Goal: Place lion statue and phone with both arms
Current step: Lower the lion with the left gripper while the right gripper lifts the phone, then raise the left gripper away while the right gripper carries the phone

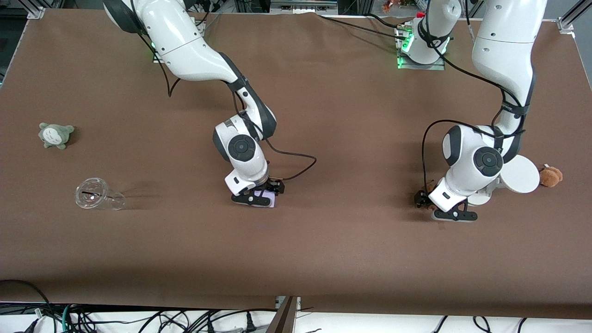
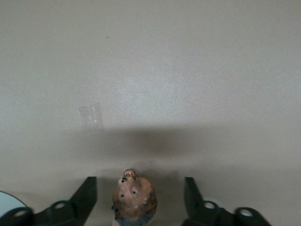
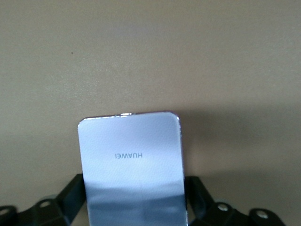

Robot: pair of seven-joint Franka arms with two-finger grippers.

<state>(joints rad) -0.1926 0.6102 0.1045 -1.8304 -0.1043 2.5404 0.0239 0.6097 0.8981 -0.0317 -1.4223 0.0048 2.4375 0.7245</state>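
A robotics lab: two white arms bolted along one edge of a brown-covered bench (image 1: 323, 259), aluminium framing (image 1: 34, 9) at its corners, loose cables (image 1: 138, 319) trailing below its camera-side edge.

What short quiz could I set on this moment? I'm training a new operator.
1. True or false: the left gripper has its fingers clamped on the lion statue.
2. What is the right gripper down at? A) the phone B) the clear cup C) the grey plush
3. Name the thing that lies beside the white scale, toward the left arm's end of the table.

Key:
1. False. The fingers are open, with a gap on each side of the statue.
2. A.
3. The brown plush toy.
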